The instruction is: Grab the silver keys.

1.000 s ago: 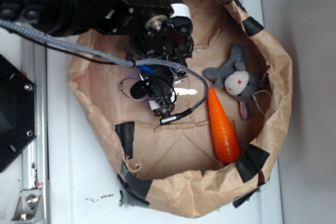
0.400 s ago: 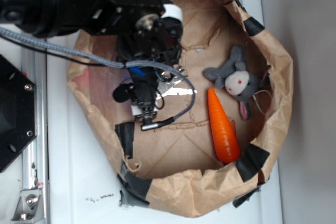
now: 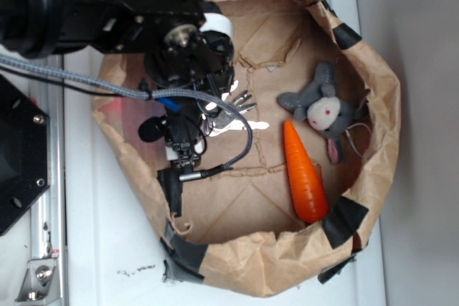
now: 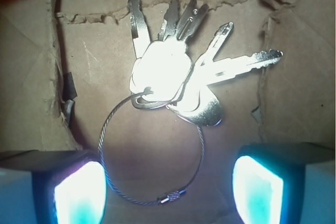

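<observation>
The robot arm has drifted left across the paper bag over the last second, uncovering the silver keys it had been partly hiding. They now lie fanned out on the bag's brown floor, just right of the arm's black wrist.

From the wrist camera, the gripper stands wide apart, nothing between its two glowing fingertips. The keys sit just ahead of the gap, with only their wire ring lying between the fingers. By my reckoning it is lined up but has not yet gripped.

The keys are flat, thin, shiny metal, glaring white under the light, strung on a thin twisted-wire loop. The bag is creased, torn paper patched with black tape. Well to the right lie a smooth orange carrot and a soft grey bunny.
</observation>
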Available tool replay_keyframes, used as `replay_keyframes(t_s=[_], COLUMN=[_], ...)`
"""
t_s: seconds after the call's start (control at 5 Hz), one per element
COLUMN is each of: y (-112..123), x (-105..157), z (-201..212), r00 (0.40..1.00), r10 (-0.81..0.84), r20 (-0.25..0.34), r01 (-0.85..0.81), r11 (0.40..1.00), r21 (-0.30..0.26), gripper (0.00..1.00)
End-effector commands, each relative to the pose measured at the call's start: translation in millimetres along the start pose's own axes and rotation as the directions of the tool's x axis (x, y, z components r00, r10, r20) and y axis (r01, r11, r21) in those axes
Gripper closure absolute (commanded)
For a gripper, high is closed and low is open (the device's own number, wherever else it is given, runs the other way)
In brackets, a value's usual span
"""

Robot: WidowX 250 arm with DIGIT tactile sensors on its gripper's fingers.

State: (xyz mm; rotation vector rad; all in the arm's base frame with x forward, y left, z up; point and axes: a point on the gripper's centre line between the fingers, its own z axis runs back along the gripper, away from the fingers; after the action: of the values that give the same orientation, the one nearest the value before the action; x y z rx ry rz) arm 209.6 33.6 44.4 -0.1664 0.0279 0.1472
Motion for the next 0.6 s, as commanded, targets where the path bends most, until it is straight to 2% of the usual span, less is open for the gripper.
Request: replay_keyframes(t_s=[0.0, 0.2, 0.4], y=[2, -2, -6], x=[3, -2, 0], z=[7, 17, 19], r00=[0.998, 0.998, 0.998], r10=[-0.039, -0.054, -0.048], r20=[0.049, 0.036, 0.034], r01=[0.038, 0.055, 0.049], r11=[0.999, 0.998, 0.998], r21=[0.014, -0.031, -0.047], gripper=[0.0, 0.0, 0.0])
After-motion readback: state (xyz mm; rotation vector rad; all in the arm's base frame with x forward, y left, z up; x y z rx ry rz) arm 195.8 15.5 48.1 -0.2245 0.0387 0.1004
